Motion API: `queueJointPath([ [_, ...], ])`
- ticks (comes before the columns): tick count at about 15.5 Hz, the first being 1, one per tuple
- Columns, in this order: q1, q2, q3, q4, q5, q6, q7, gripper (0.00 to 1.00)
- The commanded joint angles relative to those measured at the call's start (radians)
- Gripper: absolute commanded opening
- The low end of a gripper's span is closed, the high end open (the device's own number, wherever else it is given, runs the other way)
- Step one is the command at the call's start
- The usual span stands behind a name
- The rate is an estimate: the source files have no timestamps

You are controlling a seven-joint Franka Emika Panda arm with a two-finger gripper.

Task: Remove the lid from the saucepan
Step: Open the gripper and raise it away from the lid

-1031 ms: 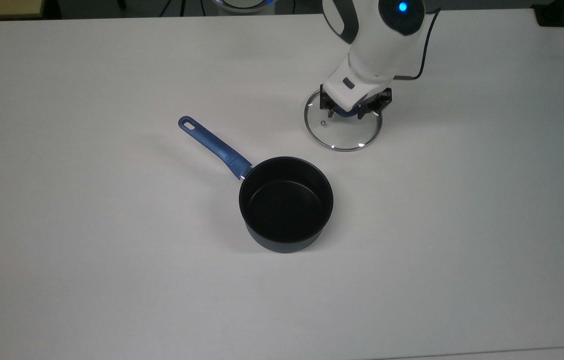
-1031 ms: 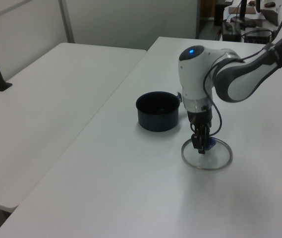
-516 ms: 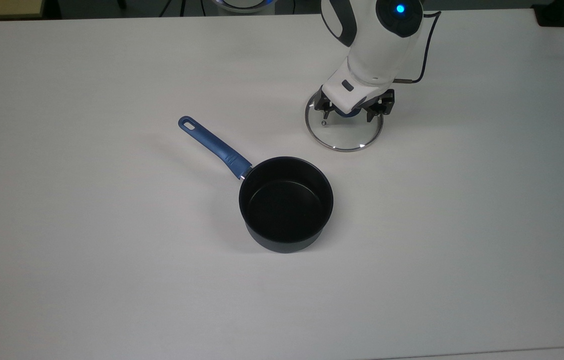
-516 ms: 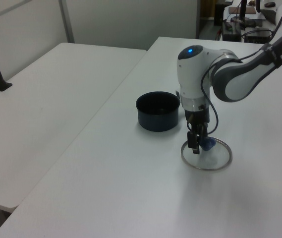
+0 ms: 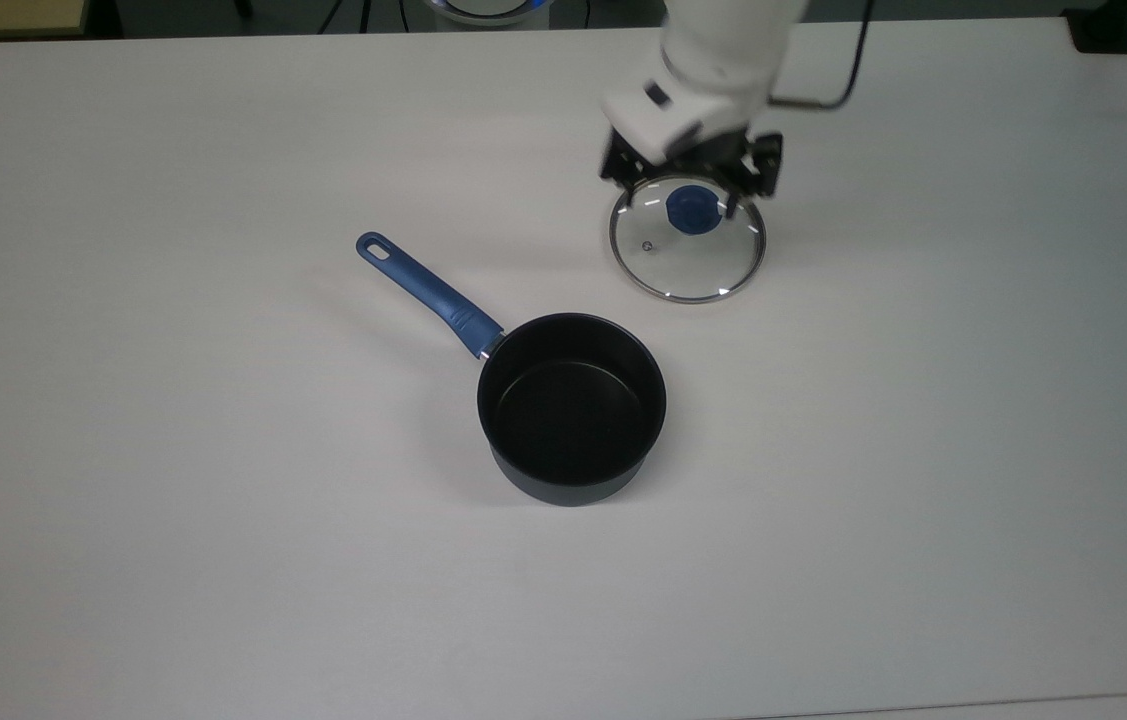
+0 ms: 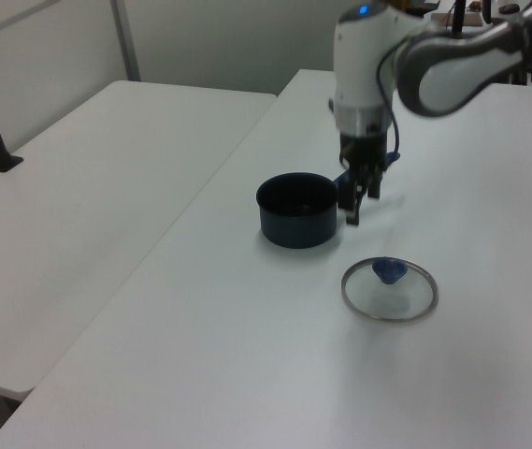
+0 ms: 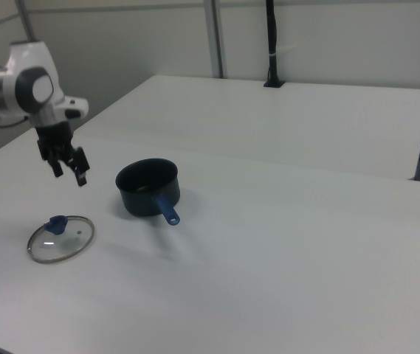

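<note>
The lid (image 5: pixel 688 239) lies flat on the worktop (image 5: pixel 223 550), apart from the open pan (image 5: pixel 571 405). The jaws hang wide and empty above it; the task looks done, leaving only a retreat.

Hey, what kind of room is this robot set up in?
Probably a lab or office workspace: plain white tables pushed together, partition walls behind, and a robot arm working beside a saucepan and its glass lid.

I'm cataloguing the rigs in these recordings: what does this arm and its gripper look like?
The arm has glossy white rounded shells with grey sections at the joints and a small blue light on top of the wrist. A thin black cable runs beside the wrist. The gripper is black, with two slim dark fingers under a white body.
</note>
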Motion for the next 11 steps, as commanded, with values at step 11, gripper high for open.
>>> queueJointPath([
  [11, -0.11, -0.172, -0.155, 0.034, 0.001, -0.228, -0.333, 1.0],
])
